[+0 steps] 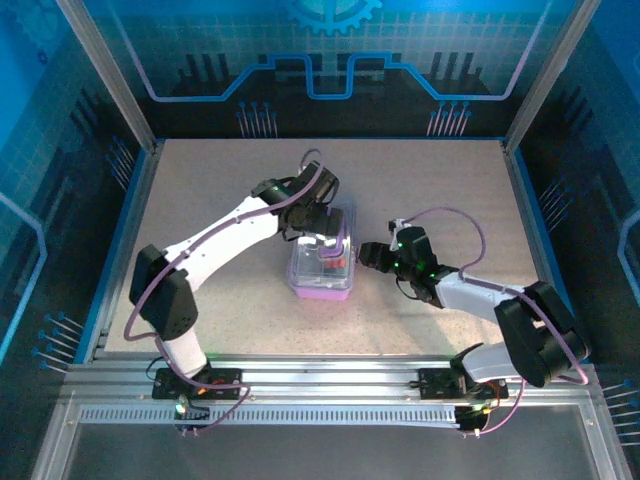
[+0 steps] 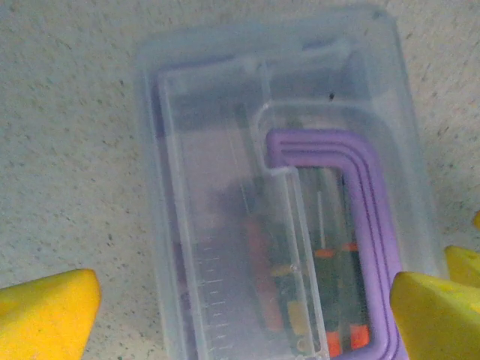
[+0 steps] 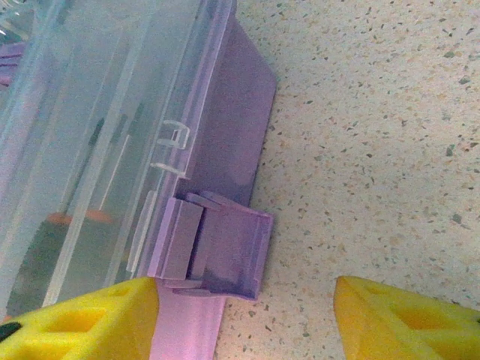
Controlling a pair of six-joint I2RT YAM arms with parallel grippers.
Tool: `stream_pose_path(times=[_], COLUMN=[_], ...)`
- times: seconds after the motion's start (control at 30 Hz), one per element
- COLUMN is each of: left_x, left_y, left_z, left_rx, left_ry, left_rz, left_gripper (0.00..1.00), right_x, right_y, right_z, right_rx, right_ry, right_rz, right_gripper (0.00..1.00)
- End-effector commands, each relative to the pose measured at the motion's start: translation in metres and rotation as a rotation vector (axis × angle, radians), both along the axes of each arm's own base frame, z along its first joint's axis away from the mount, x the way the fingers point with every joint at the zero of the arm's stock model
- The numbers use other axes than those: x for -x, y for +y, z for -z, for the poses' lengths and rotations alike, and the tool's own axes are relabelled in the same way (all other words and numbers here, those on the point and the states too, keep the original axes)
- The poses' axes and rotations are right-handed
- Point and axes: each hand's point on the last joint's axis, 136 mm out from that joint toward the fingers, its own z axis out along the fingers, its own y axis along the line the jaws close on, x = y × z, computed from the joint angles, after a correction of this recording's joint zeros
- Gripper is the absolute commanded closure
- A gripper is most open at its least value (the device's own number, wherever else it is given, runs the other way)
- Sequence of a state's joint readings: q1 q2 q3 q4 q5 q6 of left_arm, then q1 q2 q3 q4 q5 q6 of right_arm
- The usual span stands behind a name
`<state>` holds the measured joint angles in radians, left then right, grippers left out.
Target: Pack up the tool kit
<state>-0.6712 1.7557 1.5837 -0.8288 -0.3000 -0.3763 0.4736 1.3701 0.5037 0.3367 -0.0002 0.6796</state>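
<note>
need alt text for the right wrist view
A small rectangular plastic case with a translucent purple base and clear lid lies at the left, its purple side latch sticking out over a speckled beige table. The right claw stands open at the bottom edge, one yellow fingertip on either side of the latch.

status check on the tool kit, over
Left gripper open, jaws wide over the tool kit. Right gripper open beside its purple latch. Lid down, screwdrivers inside. No obstruction seen.
</note>
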Motion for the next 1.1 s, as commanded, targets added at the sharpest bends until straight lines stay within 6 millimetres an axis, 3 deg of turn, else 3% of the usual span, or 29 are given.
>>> stream_pose_path(times=[0.0,0.1,0.23,0.53,0.73,0.97,1.07], left_x=[0.010,0.013,0.010,0.017,0.027,0.036,0.043], left_y=[-0.008,-0.014,-0.002,0.014,0.023,0.059,0.071], left_z=[0.006,0.021,0.036,0.039,0.070,0.081,0.088], left_rx=[0.042,0.056,0.001,-0.030,-0.082,-0.083,-0.064], left_ry=[0.085,0.126,0.128,0.108,0.176,0.185,0.207], left_rz=[-0.004,0.000,-0.062,-0.096,-0.097,-0.127,-0.135], left_gripper=[0.01,0.01,0.01,0.04,0.17,0.22,0.23], right_x=[-0.001,-0.001,-0.001,-0.001,-0.001,-0.004,-0.003], right_y=[-0.011,-0.012,-0.013,-0.013,-0.006,-0.001,0.011], right_z=[-0.002,-0.003,-0.004,-0.004,-0.009,-0.014,-0.021], right_rx=[0.015,0.013,0.010,-0.002,-0.018,-0.055,-0.125], right_ry=[-0.017,-0.018,-0.019,-0.016,-0.033,-0.059,-0.076], right_rz=[0.030,0.030,0.033,0.028,-0.026,-0.054,-0.106], right_gripper=[0.35,0.35,0.35,0.35,0.34,0.30,0.26])
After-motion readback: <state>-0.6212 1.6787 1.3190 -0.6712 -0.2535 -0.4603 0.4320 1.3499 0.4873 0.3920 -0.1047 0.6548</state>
